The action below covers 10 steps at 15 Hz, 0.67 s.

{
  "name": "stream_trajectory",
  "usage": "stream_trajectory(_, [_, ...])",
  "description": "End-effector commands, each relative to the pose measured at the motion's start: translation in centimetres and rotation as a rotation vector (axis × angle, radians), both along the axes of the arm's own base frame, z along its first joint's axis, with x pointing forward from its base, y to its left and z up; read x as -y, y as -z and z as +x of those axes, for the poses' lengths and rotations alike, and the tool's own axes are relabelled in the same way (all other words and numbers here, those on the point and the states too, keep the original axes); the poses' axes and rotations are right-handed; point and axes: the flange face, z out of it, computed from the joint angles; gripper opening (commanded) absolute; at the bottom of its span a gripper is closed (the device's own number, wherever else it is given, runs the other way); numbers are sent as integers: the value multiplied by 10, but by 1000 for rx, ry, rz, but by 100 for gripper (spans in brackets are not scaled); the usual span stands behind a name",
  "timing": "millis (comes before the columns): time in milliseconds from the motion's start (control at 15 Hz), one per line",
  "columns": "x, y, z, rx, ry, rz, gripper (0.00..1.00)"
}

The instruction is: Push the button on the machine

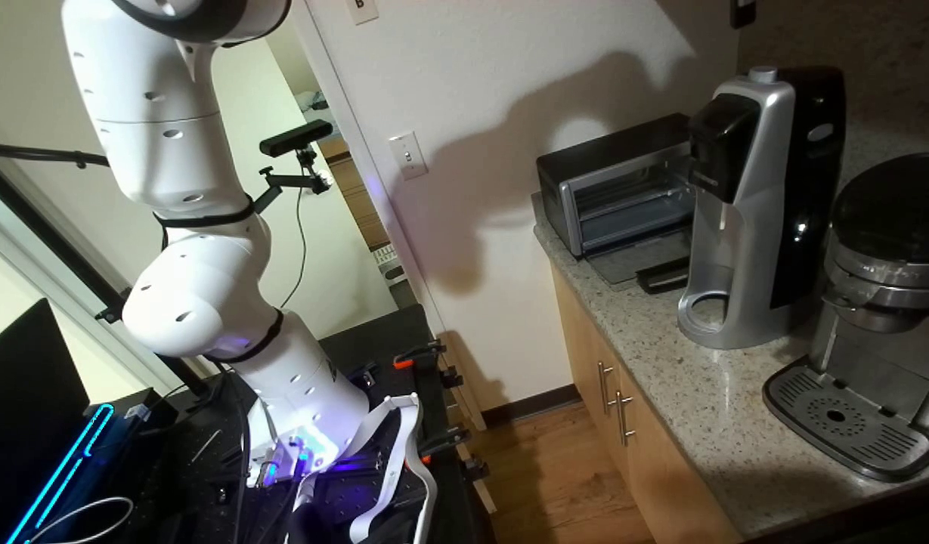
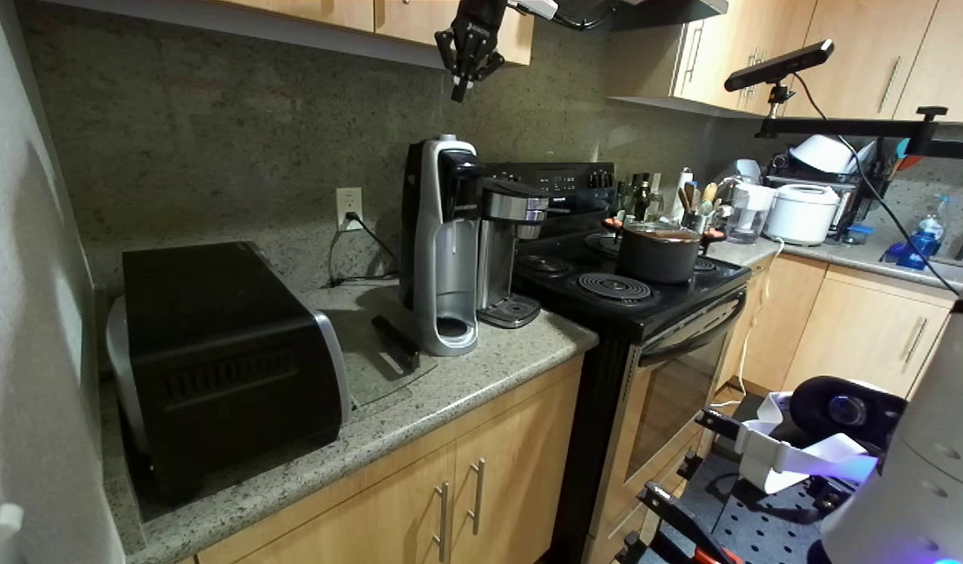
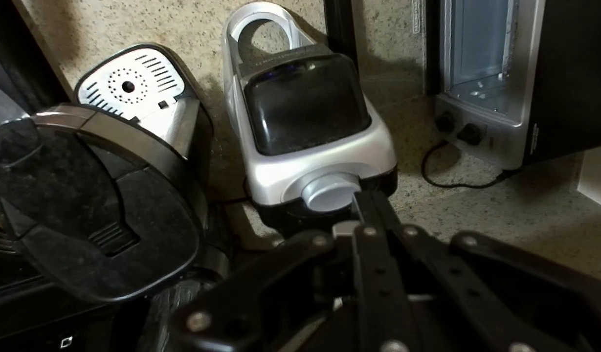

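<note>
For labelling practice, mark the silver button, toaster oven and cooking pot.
Silver button point(image 3: 330, 195), wrist view: round face.
Toaster oven point(image 2: 237, 380), an exterior view: vented side.
Cooking pot point(image 2: 658, 259), an exterior view: side wall.

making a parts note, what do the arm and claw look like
The arm is white and rounded, with small oval dimples and black bands around it; blue light glows near its base. The claw is black, with jointed linkages and silvery screw heads. A black cable shows near the claw's mount.
</note>
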Motion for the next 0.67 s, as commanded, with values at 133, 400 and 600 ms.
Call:
stream_trajectory(133, [-2, 4, 7, 14, 0, -24, 0])
stream_trajectory(400, [2, 10, 10, 17, 6, -32, 0])
stream_trajectory(600, [5, 15, 13, 17, 9, -40, 0])
